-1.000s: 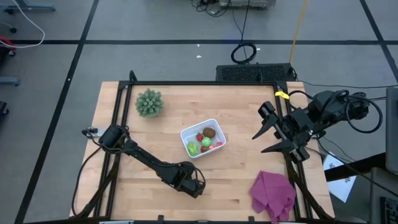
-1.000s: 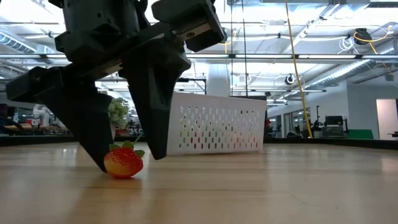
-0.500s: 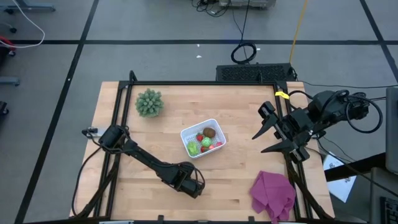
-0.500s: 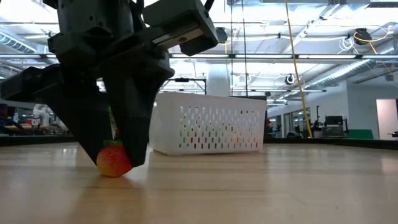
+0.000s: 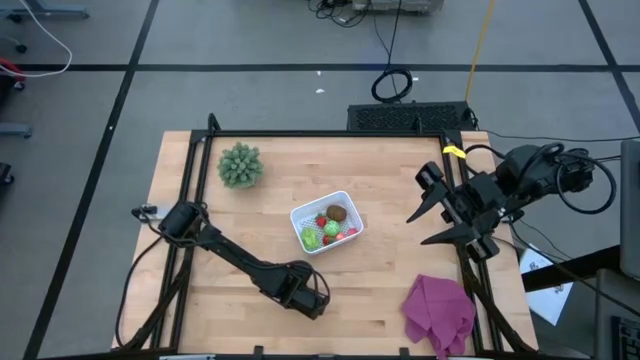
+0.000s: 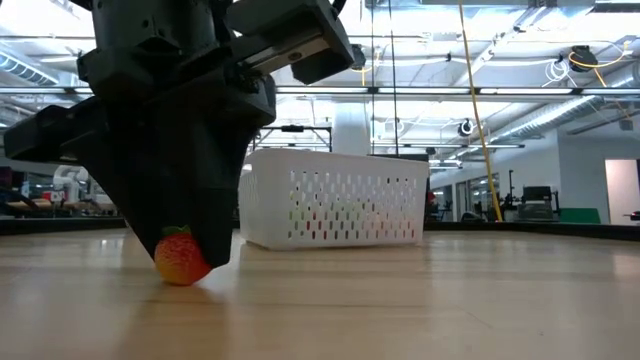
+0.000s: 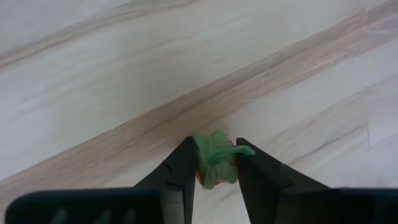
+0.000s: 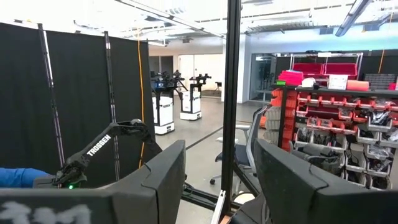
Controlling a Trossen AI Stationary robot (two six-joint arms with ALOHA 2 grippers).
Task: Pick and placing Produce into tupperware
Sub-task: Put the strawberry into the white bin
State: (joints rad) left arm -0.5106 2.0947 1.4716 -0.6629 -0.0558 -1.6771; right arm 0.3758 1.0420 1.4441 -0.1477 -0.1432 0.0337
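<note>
Left claw (image 6: pixel 185 255) is clamped on a bumpy red strawberry (image 6: pixel 181 258) with a green leafy cap, resting on the pale wood-grain tabletop (image 5: pixel 380 290) near the perforated white tupperware (image 5: pixel 326 222). Right claw (image 5: pixel 432 226) hangs with its fingers apart over the tabletop's right side.

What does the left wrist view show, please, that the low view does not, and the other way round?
Only the left wrist view shows the strawberry's green leafy top pinched between the gripper's two fingers. Only the low view shows the white tupperware standing on the table behind, and the strawberry's red body low at the wooden table. Both show the left gripper shut on the strawberry.
</note>
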